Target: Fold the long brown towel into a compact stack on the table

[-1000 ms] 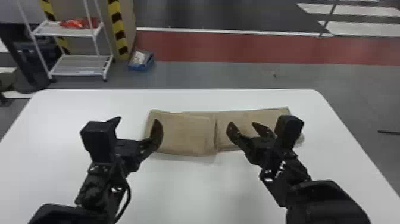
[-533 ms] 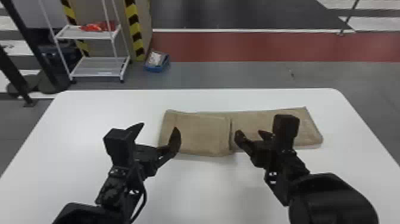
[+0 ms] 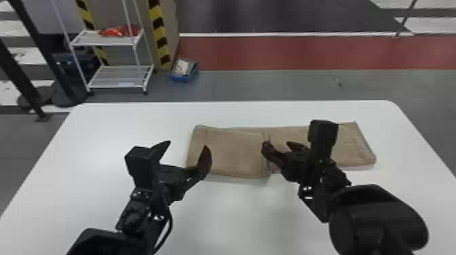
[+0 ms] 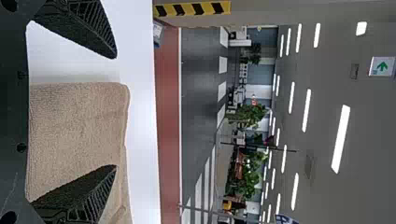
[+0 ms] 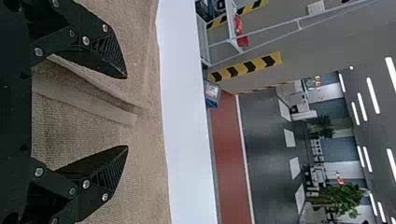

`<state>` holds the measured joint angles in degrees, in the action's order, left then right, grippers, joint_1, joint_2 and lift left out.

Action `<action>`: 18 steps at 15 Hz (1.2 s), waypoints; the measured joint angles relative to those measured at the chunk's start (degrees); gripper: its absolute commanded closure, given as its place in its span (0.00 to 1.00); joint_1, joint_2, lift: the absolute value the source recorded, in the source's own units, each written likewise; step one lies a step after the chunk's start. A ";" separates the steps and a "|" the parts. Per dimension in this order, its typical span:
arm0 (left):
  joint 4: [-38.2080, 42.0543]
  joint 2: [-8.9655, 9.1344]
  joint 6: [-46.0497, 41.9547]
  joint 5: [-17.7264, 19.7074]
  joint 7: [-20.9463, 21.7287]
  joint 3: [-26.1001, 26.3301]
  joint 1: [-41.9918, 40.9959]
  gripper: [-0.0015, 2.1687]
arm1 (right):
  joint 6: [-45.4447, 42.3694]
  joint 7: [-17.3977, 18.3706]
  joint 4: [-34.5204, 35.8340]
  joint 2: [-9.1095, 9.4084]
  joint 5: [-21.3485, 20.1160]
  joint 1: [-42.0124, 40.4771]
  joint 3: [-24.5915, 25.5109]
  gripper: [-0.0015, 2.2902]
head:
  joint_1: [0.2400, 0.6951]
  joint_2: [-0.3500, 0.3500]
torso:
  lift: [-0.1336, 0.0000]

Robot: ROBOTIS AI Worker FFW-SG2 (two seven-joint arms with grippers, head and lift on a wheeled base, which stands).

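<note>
The brown towel (image 3: pixel 227 152) lies as a long strip across the table, its left part folded over into a thicker square whose edge sits near the strip's middle. My left gripper (image 3: pixel 186 152) stands open at the towel's left end; in the left wrist view the left gripper (image 4: pixel 114 112) has the folded part (image 4: pixel 77 130) between and beyond its spread fingers. Over the fold's edge is my right gripper (image 3: pixel 280 145), open too. The right wrist view has the right gripper (image 5: pixel 126 112) with fingers apart above the towel (image 5: pixel 144 158), the fold line running between them.
The white table (image 3: pixel 237 217) extends around the towel. Beyond its far edge stand a white wire shelf (image 3: pixel 117 76) with red items and a blue bin (image 3: pixel 184 70) on the floor.
The head view has shifted, so table, towel and shelf appear farther right. The right gripper sits more to the left relative to the towel, nearer the fold's edge. Both grippers remain open.
</note>
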<state>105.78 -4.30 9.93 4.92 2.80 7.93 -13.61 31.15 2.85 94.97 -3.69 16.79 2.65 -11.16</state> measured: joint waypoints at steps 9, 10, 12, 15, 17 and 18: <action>-2.18 -0.04 -1.36 0.39 1.30 0.33 1.37 0.02 | 6.26 0.08 -3.05 0.12 -1.14 3.55 -1.99 0.29 | 1.00 0.56 | 0.09; -2.21 -0.19 -1.35 0.50 1.34 0.30 1.45 0.02 | 6.37 0.13 -3.40 0.20 -1.33 3.85 -2.29 0.32 | 1.00 0.56 | 0.09; -2.24 -0.59 -1.35 0.91 1.34 0.25 1.54 0.02 | 6.42 0.12 -3.70 0.32 -1.52 4.09 -2.51 0.35 | 1.00 0.57 | 0.09; -2.59 -0.71 -1.35 1.01 1.33 0.27 1.65 0.02 | 7.09 0.06 -3.74 0.35 -1.57 4.34 -2.53 0.42 | 1.00 0.57 | 0.09; -3.02 -0.71 -1.35 1.02 1.33 0.37 1.99 0.02 | 7.11 0.05 -3.74 0.35 -1.43 4.35 -2.44 0.42 | 1.00 0.57 | 0.09; -3.12 -0.71 -1.35 1.03 1.32 0.43 2.12 0.02 | 6.87 0.05 -3.74 0.34 -1.41 4.35 -2.41 0.42 | 1.00 0.57 | 0.09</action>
<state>102.65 -5.01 8.58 5.95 4.12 8.35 -11.49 38.02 2.89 91.23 -3.35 15.38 7.00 -13.57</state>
